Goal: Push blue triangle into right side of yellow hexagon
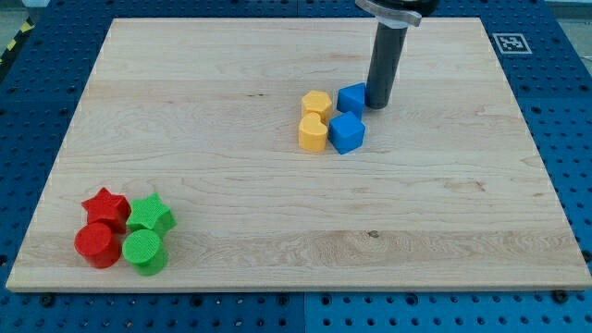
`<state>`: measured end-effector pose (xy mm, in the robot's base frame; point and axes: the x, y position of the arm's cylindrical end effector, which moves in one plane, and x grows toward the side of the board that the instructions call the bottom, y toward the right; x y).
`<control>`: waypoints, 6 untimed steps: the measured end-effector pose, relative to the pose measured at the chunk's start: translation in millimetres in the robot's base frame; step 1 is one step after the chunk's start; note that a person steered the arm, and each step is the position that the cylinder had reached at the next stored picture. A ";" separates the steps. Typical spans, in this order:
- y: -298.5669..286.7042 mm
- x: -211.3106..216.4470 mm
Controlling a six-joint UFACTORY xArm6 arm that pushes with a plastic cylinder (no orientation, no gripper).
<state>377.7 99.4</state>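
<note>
Tip (379, 104) pressing at right of blue triangle (352, 98) — almost touching yellow hexagon (317, 104), nearly done. Gripper showing — an upright rod.

Upright rod, my tip (379, 104) down

Rod (387, 55) cut off by the view's top edge, its base hiding a bit of blue triangle (351, 97); tip (379, 104) just showing beside it.
</note>
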 end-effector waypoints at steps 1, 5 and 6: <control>0.3 -0.1; -30.8 -17.1; -39.9 -13.4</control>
